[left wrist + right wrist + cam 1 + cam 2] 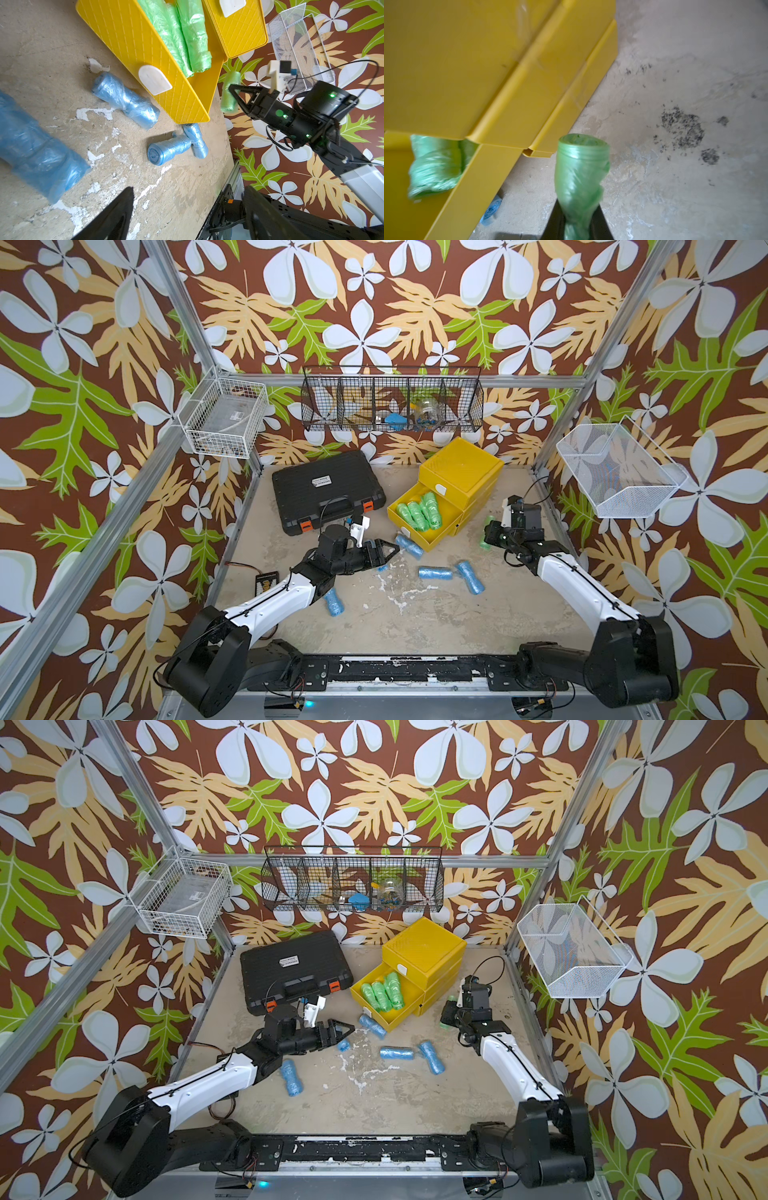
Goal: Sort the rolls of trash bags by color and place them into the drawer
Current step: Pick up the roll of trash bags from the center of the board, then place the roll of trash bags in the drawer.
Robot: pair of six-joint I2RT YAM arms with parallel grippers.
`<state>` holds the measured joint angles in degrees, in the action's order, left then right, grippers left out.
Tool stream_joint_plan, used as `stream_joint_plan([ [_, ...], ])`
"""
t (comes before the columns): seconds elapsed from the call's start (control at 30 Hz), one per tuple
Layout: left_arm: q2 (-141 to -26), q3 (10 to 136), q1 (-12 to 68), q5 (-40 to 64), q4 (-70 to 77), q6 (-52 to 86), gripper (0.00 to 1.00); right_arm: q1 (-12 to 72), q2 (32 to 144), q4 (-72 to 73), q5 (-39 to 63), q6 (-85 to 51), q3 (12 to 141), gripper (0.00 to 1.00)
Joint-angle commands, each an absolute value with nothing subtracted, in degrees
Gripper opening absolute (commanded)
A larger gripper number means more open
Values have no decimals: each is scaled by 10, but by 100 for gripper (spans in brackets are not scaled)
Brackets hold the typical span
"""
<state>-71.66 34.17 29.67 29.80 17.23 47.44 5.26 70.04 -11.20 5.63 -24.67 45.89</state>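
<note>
**Tabletop [415, 614] sort, green half under way**

Brown floral walls [374, 302] box in the worn grey surface. A shut black case [328, 489] lies at the far left. Right of it stands the yellow drawer unit [461, 472], with its open drawer [444, 524] pulled out toward the near left.

Four green rolls [417, 512] lie side by side in the left part of the drawer, their long axes running along its depth. The right part of the drawer floor is bare. Five blue rolls [434, 572] are scattered on the surface near and left of the drawer, one of them touching its front.

The right gripper [490, 534] is pressed together on the held green roll [579, 172]. It pinches the middle, so the roll's long axis runs across the jaws. I cannot tell whether the roll is clear of the surface.

The roll sits just right of the drawer, so only the drawer's right wall stands between it and the bare space. The next move probably calls for a lift over that wall, a short shift left, and a turn to lay the roll parallel to the others. The stacked unit stands close on the far side, but the near side is open.

The left gripper [388, 551] hangs spread and empty over a blue roll, close to the drawer's front.
</note>
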Motion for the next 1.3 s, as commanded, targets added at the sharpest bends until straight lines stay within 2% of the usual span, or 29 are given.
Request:
stream_joint_plan([
  [0.0, -722, 351, 296, 299, 185, 466, 84, 81, 656, -145, 31, -195, 481, 2],
  [0.17, -729, 359, 297, 299, 185, 466, 84, 179, 660, -171, -2, -146, 562, 2],
  [0.4, -715, 358, 296, 293, 177, 468, 85, 304, 807, -224, -65, -76, 724, 2],
  [0.73, -695, 350, 296, 281, 161, 466, 84, 315, 1018, -295, -135, -26, 903, 3],
  [1.0, -700, 354, 296, 281, 159, 466, 84, 316, 1057, -299, -177, -7, 916, 6],
  [1.07, -700, 356, 296, 282, 158, 466, 84, 316, 1062, -301, -195, -5, 914, 8],
  [1.2, -703, 357, 296, 283, 159, 465, 84, 316, 1063, -302, -203, -4, 907, 30],
  [1.27, -704, 358, 296, 284, 159, 465, 84, 318, 1063, -303, -205, -7, 907, 36],
])
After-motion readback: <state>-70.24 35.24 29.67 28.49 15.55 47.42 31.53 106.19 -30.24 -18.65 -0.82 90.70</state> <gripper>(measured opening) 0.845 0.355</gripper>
